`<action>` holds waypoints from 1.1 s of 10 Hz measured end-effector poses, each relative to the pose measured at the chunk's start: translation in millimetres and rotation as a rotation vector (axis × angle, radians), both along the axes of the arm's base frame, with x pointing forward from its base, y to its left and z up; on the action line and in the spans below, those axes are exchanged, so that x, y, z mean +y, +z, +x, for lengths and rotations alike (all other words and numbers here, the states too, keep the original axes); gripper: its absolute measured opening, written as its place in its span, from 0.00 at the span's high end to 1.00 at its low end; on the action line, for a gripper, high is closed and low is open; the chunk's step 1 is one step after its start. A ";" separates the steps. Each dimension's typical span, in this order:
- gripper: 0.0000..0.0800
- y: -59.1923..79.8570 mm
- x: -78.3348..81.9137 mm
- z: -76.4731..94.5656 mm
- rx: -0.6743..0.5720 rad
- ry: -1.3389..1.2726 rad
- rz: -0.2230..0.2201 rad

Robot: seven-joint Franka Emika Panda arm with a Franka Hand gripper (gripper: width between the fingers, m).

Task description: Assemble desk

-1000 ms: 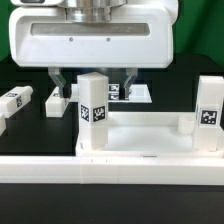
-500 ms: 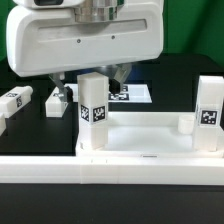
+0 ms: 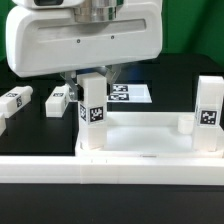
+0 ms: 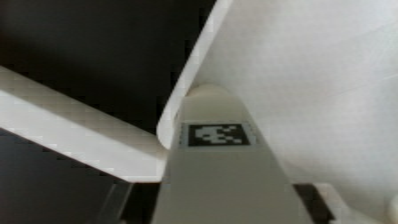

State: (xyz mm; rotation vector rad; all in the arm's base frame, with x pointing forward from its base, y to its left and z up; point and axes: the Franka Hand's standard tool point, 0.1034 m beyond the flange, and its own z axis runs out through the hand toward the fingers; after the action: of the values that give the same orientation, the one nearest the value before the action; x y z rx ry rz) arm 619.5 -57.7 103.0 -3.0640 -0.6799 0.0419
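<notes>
The desk top (image 3: 150, 140) lies flat on the black counter (image 3: 40, 135) with its raised rim up, which I take to be upside down so the legs can go into its corner sockets from above. One leg (image 3: 93, 112) stands upright at the corner of the desk top nearest the exterior view's left. A second upright leg (image 3: 210, 114) stands at the corner toward that view's right. Two loose legs, one (image 3: 15, 100) and another (image 3: 57, 100), lie on their sides on the counter beyond the desk top's left end, which I judge means they are waiting their turn. The marker board (image 3: 130, 93) lies flat behind the desk top.

The hand (image 3: 92, 88) hangs straight over the left corner leg, with a dark finger down each side of its upper part. From the wrist view the leg (image 4: 222, 150) runs up between the two fingers, tag facing the camera, and it fills nearly all the space between them. The hand (image 4: 222, 205) is partly closed, its fingers hugging the leg. I take it that the fingers are actually pressing on it. I read that straight-down, centred approach as suited to turning or seating the leg in its socket.
</notes>
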 end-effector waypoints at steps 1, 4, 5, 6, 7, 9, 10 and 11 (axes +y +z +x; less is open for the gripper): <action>0.64 0.0 0.4 0.0 0.000 -0.031 0.003; 0.64 0.3 2.0 0.2 -0.001 -0.416 0.003; 0.64 0.1 1.8 0.1 0.001 -0.550 0.009; 0.64 -0.6 1.9 -0.2 0.004 -0.661 0.009; 0.64 -1.3 2.5 -0.4 0.005 -0.730 0.006; 0.64 -1.6 3.0 -0.4 0.013 -0.979 0.011; 0.64 -1.4 3.2 -0.2 0.018 -1.057 0.013; 0.64 -1.4 3.3 0.0 0.021 -1.136 0.014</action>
State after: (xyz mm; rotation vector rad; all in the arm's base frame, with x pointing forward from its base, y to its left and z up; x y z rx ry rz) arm 619.5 -54.4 101.7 -2.9186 1.0648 0.0584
